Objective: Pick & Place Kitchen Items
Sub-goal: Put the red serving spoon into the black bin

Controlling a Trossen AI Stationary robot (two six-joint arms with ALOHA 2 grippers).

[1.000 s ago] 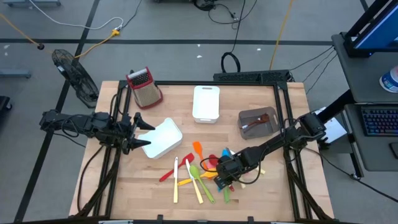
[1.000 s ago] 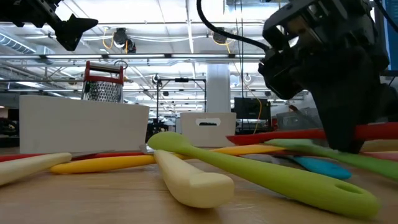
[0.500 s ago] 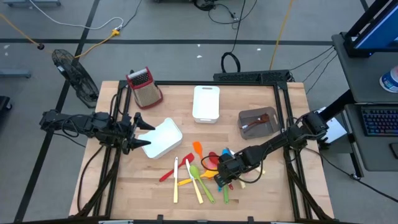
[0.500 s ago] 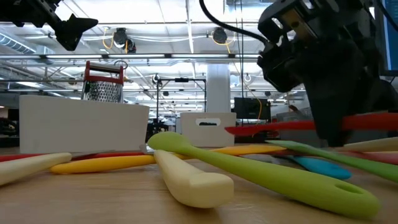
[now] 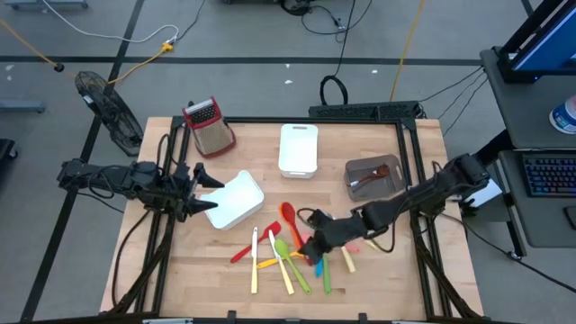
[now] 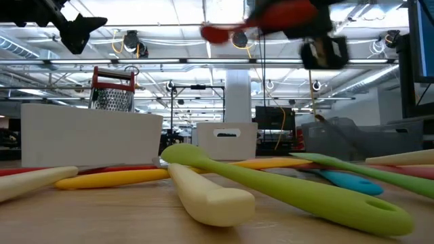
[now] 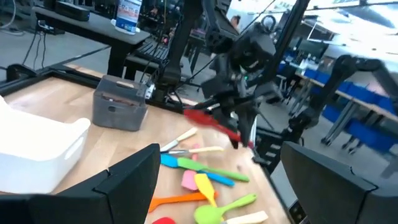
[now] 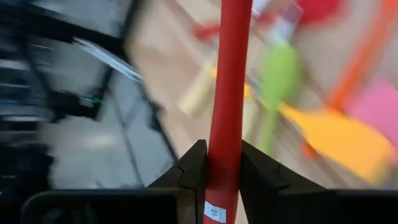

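- The right gripper [image 5: 317,243] was seen clamped on the handle of a red spoon [image 5: 290,220], its two fingers [image 8: 194,167] pressed against either side of the slim red shaft.
- The spoon was held clear of the table, above the heap of utensils; in the low view it [image 6: 261,20] was carried high, roughly level, bowl end leading.
- The grip was placed toward the handle's end, so most of the length stuck out ahead of the jaws (a long overhang, by the look of it).
- The spoon was judged light and fairly stiff, probably silicone or plastic, with a smooth round handle that could twist or slide between the fingers if swung fast; a hold nearer the middle would be judged steadier.
- Just below and beside the gripper, the remaining utensils lay on the wooden table [image 5: 180,279]: a green spoon [image 6: 291,190], a cream spatula [image 6: 203,196], a yellow utensil [image 6: 112,178], a blue one [image 6: 346,180], and an orange and a pink piece [image 7: 189,179], several touching or crossing each other.
- Farther out, a white bin [image 5: 236,200] stood near the heap, a second white bin [image 5: 298,148] behind it, and a grey bin [image 5: 373,177] at the right, already holding something dark.
- A box grater [image 5: 209,126] stood at the far left corner.
- The left gripper [image 5: 205,191] was held well above the white bin, jaws wide apart and empty.
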